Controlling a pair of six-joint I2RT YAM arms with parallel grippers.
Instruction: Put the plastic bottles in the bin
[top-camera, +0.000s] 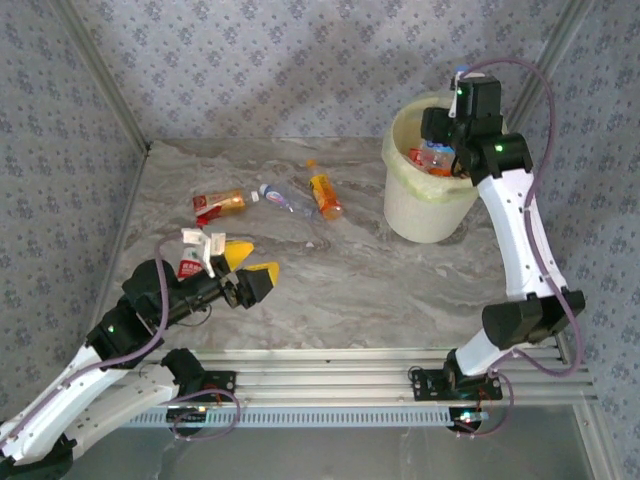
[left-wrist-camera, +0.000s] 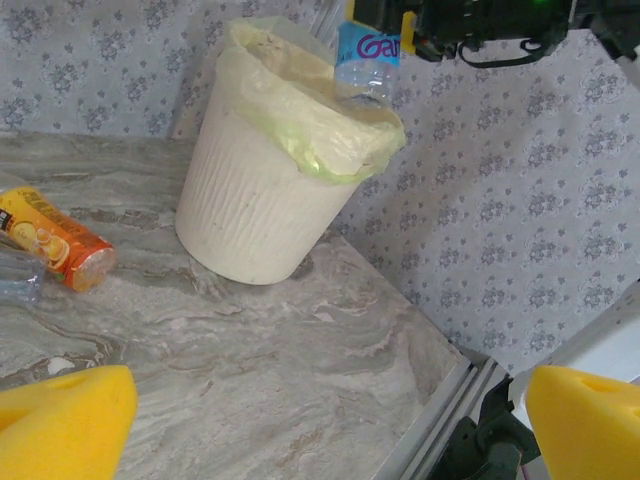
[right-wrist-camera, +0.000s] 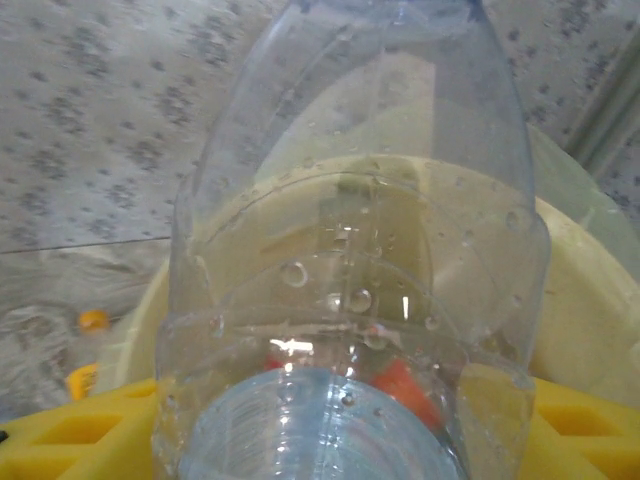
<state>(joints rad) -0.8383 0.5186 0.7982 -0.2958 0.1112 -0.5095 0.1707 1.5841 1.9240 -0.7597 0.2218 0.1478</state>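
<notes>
My right gripper (top-camera: 452, 128) hangs over the bin (top-camera: 430, 215), a white bucket with a pale green liner. Its yellow pads (right-wrist-camera: 90, 435) are shut on a clear bottle (right-wrist-camera: 360, 250) with a blue label (left-wrist-camera: 367, 50), which is poised over the bin's mouth. Several bottles (top-camera: 436, 156) lie inside the bin. On the table lie a red-labelled bottle (top-camera: 220, 203), a clear bottle (top-camera: 285, 198) and an orange bottle (top-camera: 324, 195). Another red-labelled bottle (top-camera: 192, 260) lies beside my left gripper (top-camera: 252, 262), which stands open and empty near the table's left front.
Patterned walls enclose the table on three sides. An aluminium rail (top-camera: 380, 385) runs along the near edge. The bin (left-wrist-camera: 260, 200) stands at the back right corner, with the orange bottle (left-wrist-camera: 50, 240) to its left.
</notes>
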